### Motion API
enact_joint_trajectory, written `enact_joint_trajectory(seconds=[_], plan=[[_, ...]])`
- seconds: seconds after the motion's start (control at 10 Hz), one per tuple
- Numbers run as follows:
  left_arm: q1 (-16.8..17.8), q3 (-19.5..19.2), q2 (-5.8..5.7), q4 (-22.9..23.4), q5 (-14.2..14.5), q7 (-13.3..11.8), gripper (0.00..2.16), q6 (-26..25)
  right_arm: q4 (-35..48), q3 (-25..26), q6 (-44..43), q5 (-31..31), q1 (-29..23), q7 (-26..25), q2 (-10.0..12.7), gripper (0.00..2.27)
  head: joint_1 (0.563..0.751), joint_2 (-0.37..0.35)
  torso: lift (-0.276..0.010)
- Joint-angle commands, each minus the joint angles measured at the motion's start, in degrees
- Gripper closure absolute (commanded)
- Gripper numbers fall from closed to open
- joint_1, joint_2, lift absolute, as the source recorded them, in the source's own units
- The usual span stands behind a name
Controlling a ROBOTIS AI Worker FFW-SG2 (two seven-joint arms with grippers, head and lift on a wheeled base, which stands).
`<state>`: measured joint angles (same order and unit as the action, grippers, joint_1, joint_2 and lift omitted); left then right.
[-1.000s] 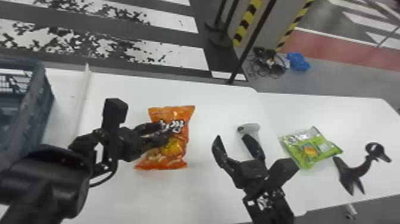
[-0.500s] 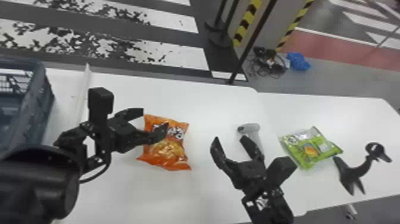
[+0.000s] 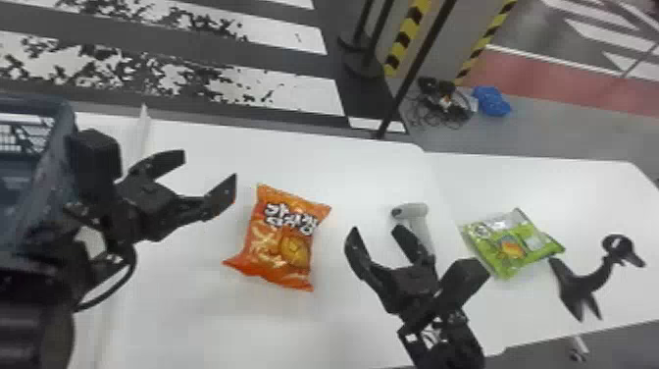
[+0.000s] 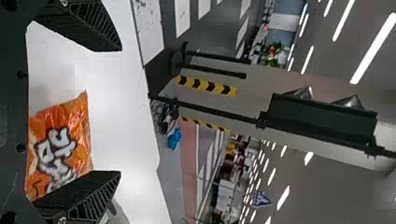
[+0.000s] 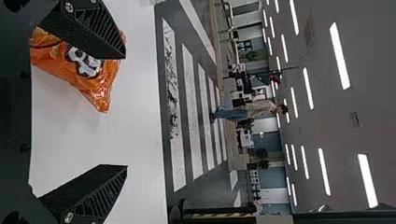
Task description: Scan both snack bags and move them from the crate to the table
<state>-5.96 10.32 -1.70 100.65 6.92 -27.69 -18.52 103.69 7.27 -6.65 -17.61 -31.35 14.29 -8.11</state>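
Orange snack bag [image 3: 284, 240] on the table [image 3: 196, 324], left gripper [image 3: 210, 166] and right gripper [image 3: 376, 229] both spread open, seemingly apart from it

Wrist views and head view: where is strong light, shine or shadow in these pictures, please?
Left wrist view: long, bright ceiling lights, and a faint, soft shadow on the table beside the orange snack bag; right wrist view: more of these lights, small white glints on that bag; head view: pale sheen on the tabletop, no hard shadows.
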Motion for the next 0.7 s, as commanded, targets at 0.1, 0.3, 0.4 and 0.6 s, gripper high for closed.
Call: enact_joint_trajectory(seconds=[0.1,0.3,0.4,0.6], plan=[[-6.7,-10.23,-1.73,7.89,2.22,3.61,0.07,1.51,1.69,0.64,7.31,-5.59,-0.03,3.2,-0.07,0.11,0.695,-0.271,-0.088],[-10.83,-15.77,-1.81,11.94,3.36,6.24,0.07,3.27,3.54,1.69,17.51,-8.49,0.5,7.6,-0.07,0.11,0.695,-0.143,-0.088],[-12.5,-17.35,-1.81,13.34,3.36,7.38,0.07,4.32,4.07,1.69,19.79,-8.49,0.67,8.47,0.02,0.11,0.695,-0.086,-0.088],[-14.79,-19.72,-1.81,14.84,3.36,7.47,0.08,5.2,4.07,1.69,26.65,-8.58,2.61,10.06,-0.07,0.11,0.695,-0.027,-0.088]])
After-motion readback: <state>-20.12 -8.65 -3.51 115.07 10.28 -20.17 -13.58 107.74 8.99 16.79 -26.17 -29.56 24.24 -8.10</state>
